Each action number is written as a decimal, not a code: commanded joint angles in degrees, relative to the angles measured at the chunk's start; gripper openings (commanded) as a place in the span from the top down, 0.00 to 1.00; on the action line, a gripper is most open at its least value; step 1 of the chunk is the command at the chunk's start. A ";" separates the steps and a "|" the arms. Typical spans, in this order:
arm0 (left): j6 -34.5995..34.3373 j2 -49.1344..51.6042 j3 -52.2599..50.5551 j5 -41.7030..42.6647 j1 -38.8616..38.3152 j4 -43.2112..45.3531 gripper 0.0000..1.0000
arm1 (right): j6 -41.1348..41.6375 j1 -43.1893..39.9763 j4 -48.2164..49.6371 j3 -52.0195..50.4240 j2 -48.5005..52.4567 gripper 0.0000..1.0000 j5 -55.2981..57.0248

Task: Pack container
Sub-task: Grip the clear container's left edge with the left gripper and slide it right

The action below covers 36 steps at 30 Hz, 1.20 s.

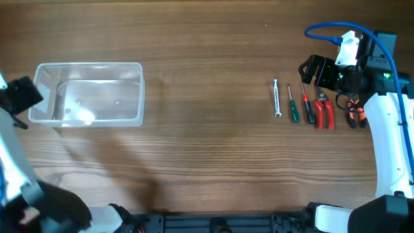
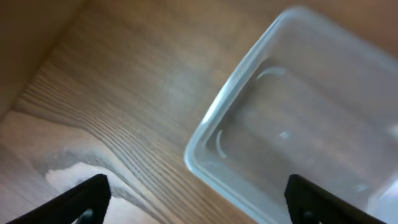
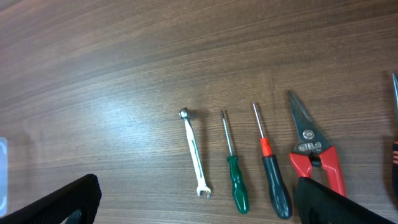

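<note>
The clear plastic container (image 1: 88, 94) sits empty at the table's left; its corner fills the left wrist view (image 2: 298, 118). My left gripper (image 1: 19, 96) is open and empty just left of it (image 2: 198, 202). A row of tools lies at the right: a silver wrench (image 1: 277, 98), a green screwdriver (image 1: 292, 104), a red-and-black screwdriver (image 1: 307, 103), red-handled snips (image 1: 323, 110) and orange-black pliers (image 1: 353, 113). My right gripper (image 1: 315, 70) is open and empty, hovering just behind the row (image 3: 199, 202). The right wrist view shows the wrench (image 3: 194, 151), green screwdriver (image 3: 234, 171), black-handled screwdriver (image 3: 271, 171) and snips (image 3: 314, 152).
The wood table (image 1: 207, 149) stretches between the container and the tools. A blue cable (image 1: 330, 29) loops over the right arm at the back right.
</note>
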 commanded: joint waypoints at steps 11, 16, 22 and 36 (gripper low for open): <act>25.88 15.17 0.72 13.81 2.36 11.85 0.21 | -0.96 -0.07 -8.44 1.31 0.44 0.00 0.98; 28.50 18.67 0.70 17.38 2.36 15.32 0.25 | -0.96 -0.07 -10.03 1.31 0.44 0.00 0.96; 28.46 22.62 0.70 18.97 2.36 17.22 0.34 | 1.33 -0.07 -12.52 1.31 0.44 0.00 0.92; 23.65 22.49 0.72 21.09 1.92 17.42 0.96 | 2.23 -0.07 -14.71 1.31 0.44 0.00 0.79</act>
